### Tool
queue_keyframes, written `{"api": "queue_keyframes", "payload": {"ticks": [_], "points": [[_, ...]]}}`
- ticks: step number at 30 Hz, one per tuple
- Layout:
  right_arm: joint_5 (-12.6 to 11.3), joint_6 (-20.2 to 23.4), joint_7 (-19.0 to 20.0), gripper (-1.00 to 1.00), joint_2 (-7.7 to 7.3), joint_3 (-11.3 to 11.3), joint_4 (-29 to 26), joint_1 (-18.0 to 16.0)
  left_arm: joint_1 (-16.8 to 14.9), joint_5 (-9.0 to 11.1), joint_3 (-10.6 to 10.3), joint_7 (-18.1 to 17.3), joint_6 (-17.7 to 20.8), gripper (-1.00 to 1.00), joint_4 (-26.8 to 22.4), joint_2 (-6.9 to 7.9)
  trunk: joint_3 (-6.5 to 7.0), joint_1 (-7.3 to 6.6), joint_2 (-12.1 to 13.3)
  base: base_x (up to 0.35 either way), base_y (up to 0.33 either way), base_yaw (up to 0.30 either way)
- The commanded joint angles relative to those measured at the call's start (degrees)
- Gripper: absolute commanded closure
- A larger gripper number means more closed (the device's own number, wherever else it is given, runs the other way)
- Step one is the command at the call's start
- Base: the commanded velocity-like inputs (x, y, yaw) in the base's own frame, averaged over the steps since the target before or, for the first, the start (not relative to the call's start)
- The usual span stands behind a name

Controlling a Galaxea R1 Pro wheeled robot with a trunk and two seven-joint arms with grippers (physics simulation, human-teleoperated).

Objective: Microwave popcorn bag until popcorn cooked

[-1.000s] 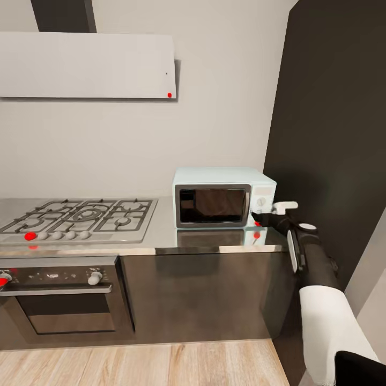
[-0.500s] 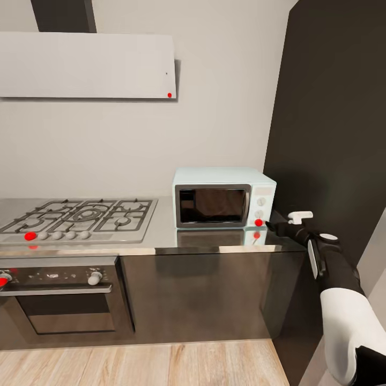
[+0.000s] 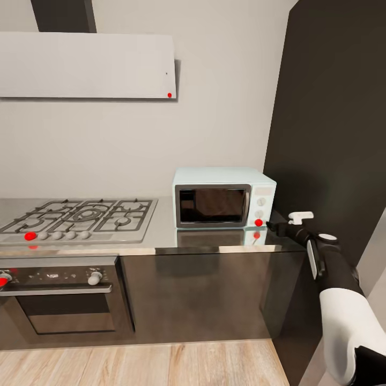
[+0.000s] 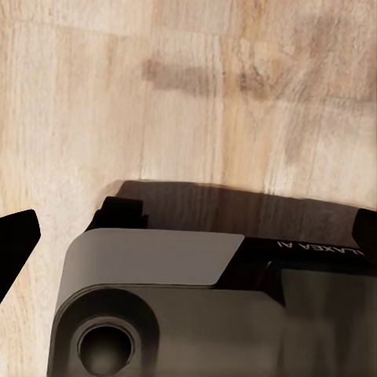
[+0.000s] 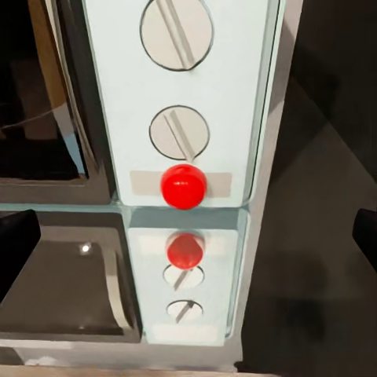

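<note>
Microwave (image 3: 224, 199) door looks shut, and my right gripper (image 3: 273, 221) sits at its 3 o'clock, jaws wide and empty, facing the red button (image 5: 183, 186). I think heating is next. I cannot see the bag; maybe it is inside.

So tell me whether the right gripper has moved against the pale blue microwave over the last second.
Yes. The right gripper has dropped and pulled back rightward, from beside the pale blue microwave's knobs to just right of its red button.

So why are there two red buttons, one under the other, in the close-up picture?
Right wrist view: the lower one is a mirror image; the shiny countertop reflects the microwave panel and its red button. Head view: the same glossy reflection shows below the microwave front.
</note>
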Motion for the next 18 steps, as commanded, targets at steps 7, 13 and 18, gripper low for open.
{"api": "queue_keyframes", "payload": {"ticks": [7, 13, 18], "points": [[0.3, -3.9, -5.0, -1.0, 1.6, -0.2, 4.6, -0.1, 0.0, 0.6, -0.4, -0.1, -0.1, -1.0, 0.0, -0.02, -0.06, 0.0, 0.0, 0.0, 0.0, 0.0], [0.2, -6.3, -6.3, -1.0, 1.75, -0.2, 5.8, -0.1, -0.1, 0.6, -0.4, -0.1, -0.1, -1.0, 0.0, -0.02, -0.06, 0.0, 0.0, 0.0, 0.0, 0.0], [0.1, -6.5, -6.3, -1.0, 1.81, -0.2, 5.9, -0.1, -0.1, 0.6, -0.4, -0.1, -0.1, -1.0, 0.0, -0.02, -0.06, 0.0, 0.0, 0.001, 0.0, 0.0]]}}
